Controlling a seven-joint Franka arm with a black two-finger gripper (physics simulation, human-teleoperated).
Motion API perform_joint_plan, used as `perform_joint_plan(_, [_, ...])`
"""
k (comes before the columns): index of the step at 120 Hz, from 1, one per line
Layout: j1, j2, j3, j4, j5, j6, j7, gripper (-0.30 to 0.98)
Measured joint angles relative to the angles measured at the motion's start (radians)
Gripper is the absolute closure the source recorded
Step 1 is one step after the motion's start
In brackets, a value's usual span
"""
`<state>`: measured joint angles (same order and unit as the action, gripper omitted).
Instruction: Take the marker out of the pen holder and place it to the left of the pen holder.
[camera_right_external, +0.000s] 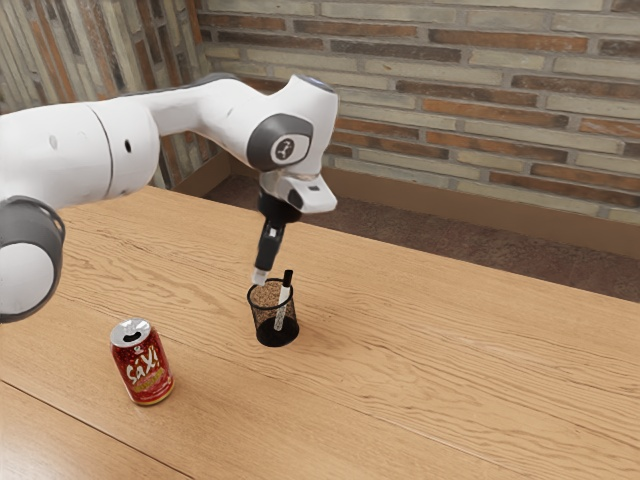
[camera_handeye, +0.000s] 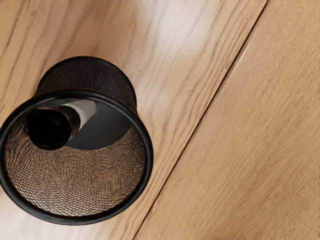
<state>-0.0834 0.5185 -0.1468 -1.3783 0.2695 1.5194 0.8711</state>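
a marker (camera_right_external: 285, 294) leans inside a mesh pen holder (camera_right_external: 262, 318), black cap up, its long axis steep, top tilted toward the exterior view's right. the gripper (camera_right_external: 261, 275) hangs near the rim, gripping nothing; how far open, one cannot tell.

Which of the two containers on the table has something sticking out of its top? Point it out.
The black mesh pen holder: the marker leans in it and pokes past the rim. Nothing sticks out of the red can.
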Motion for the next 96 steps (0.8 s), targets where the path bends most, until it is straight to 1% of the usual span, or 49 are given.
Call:
perform_joint_plan(24, [0.003,0.031,0.032,0.036,-0.122,0.005,-0.017,0.0])
perform_joint_plan(37, [0.001,0.039,0.033,0.044,-0.163,0.009,-0.032,0.0])
perform_joint_plan(56, [-0.005,0.087,0.069,0.091,-0.177,0.018,-0.052,0.0])
perform_joint_plan(73, [-0.008,0.12,0.075,0.126,-0.18,0.027,-0.068,0.02])
perform_joint_plan(84, [-0.009,0.132,0.076,0.131,-0.181,0.036,-0.077,0.09])
perform_joint_plan(96, [-0.009,0.137,0.076,0.133,-0.182,0.05,-0.085,0.22])
